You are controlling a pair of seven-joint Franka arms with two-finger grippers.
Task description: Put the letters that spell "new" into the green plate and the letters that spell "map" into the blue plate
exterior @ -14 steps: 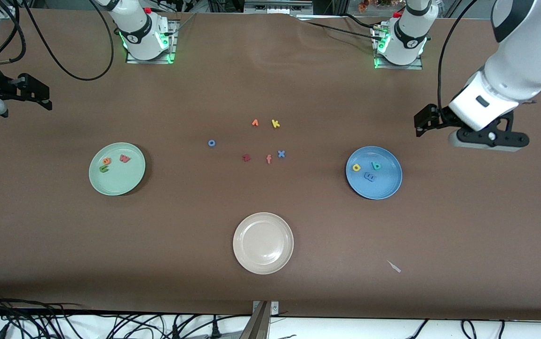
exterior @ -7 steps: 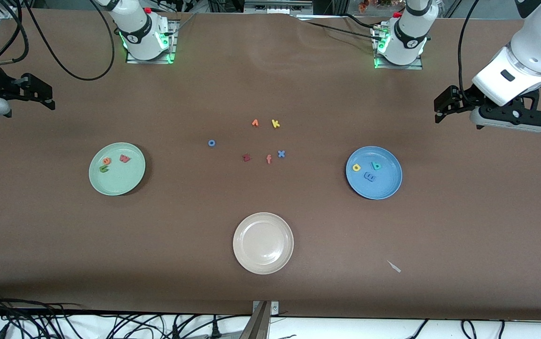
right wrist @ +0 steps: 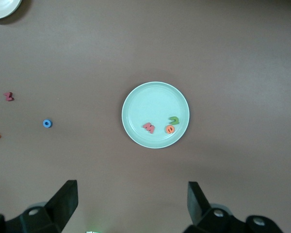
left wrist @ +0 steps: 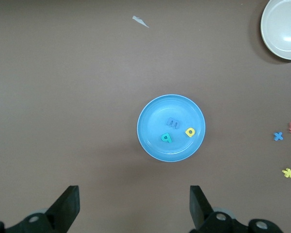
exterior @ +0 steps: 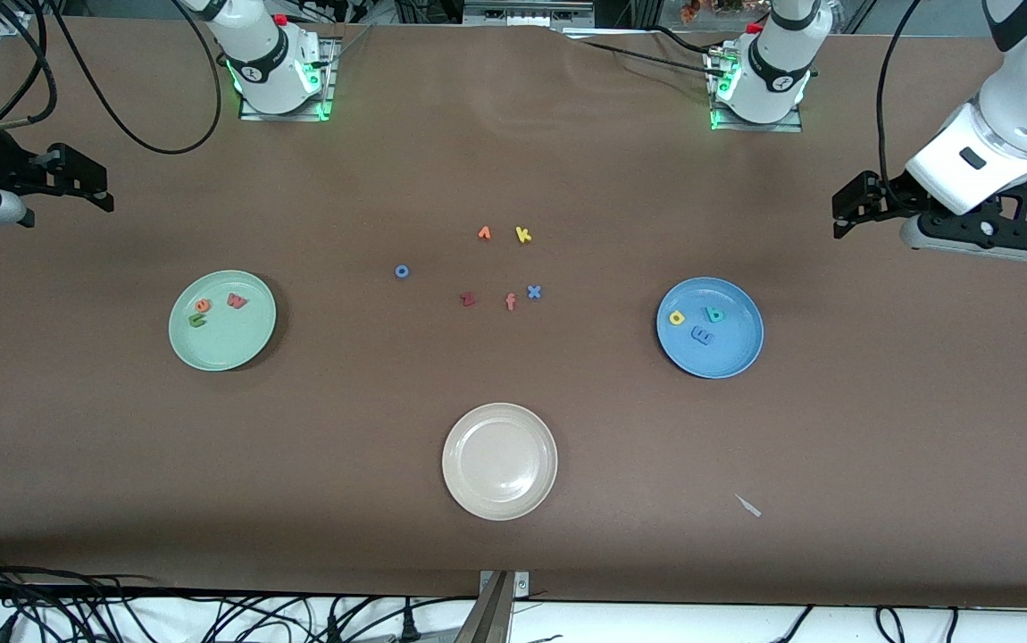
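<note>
Risk, low: sitting complete by the look of it, all six wanted letters lying in their plates. Remaining hazard only from a fresh descent: foam letters, light and tiny, sliding or flipping out over a shallow rim if nudged; a plate skidding on the smooth brown table cover (exterior: 835,429) if clipped.

Green plate (exterior: 250,344): round, shallow, pale mint, glossy; lying toward the right arm's end of the table. Holding the green n (exterior: 197,320), the orange e (exterior: 203,305) and the pink-red w (exterior: 237,301), n and e touching or nearly so, w just beside.

Blue plate (exterior: 737,353): same shape, mid-blue, glossy; lying toward the left arm's end. Holding the yellow a (exterior: 677,317), the teal p (exterior: 714,314) and the blue m (exterior: 702,336), near one another but apart.

Beige-white plate (exterior: 500,420): same form, lying nearest the front camera.

Loose letters mid-table, matte foam, flat-cut: blue o (exterior: 402,271), dark red z (exterior: 468,299), salmon f (exterior: 510,302), blue x (exterior: 533,291), yellow k (exterior: 523,235), one orange piece (exterior: 484,233) of unclear shape. Small pale scrap (exterior: 748,506) lying nearer the camera than the blue plate.

Left gripper (left wrist: 133,208): hanging high over the table's end, fingers spread wide, gripping nothing.

Right gripper (right wrist: 131,206): likewise high over its own end, fingers spread wide, gripping nothing.
</note>
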